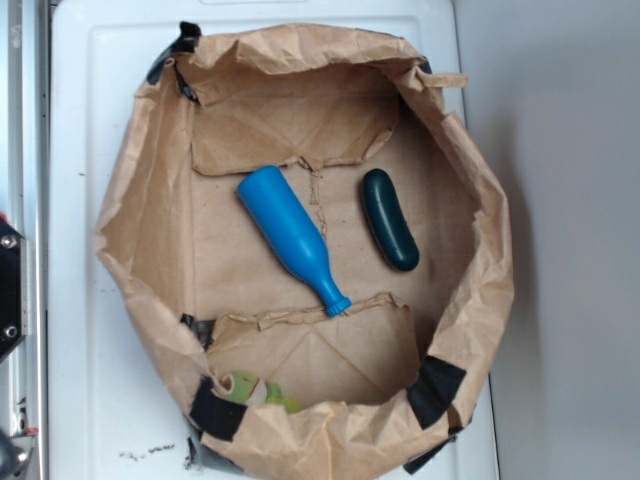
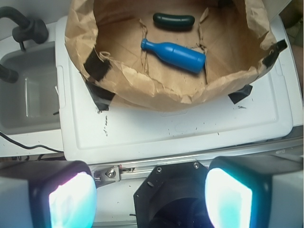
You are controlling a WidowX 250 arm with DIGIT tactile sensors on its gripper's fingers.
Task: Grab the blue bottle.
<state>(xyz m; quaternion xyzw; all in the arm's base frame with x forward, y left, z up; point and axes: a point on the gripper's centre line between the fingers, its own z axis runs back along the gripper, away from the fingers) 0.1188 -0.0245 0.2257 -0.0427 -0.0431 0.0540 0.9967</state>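
My gripper (image 2: pixel 151 194) is spread wide, nothing btwn the fingers (image 2: pixel 71 194), hanging short of the white lid (image 2: pixel 190 128) w/ the paper bag (image 2: pixel 156 95) at 12 o'clock in wrist view. Blue bottle (image 1: pixel 288 238) lies flat on the bag floor near centre; in ext. view its cap points to 5 o'clock. Dark teal capsule (image 1: pixel 389 219) sits at its 3 o'clock, not touching.

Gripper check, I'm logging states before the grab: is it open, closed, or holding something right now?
Gripper: open and empty, well short of the bright blue plastic bottle lying in the brown paper-lined bin.
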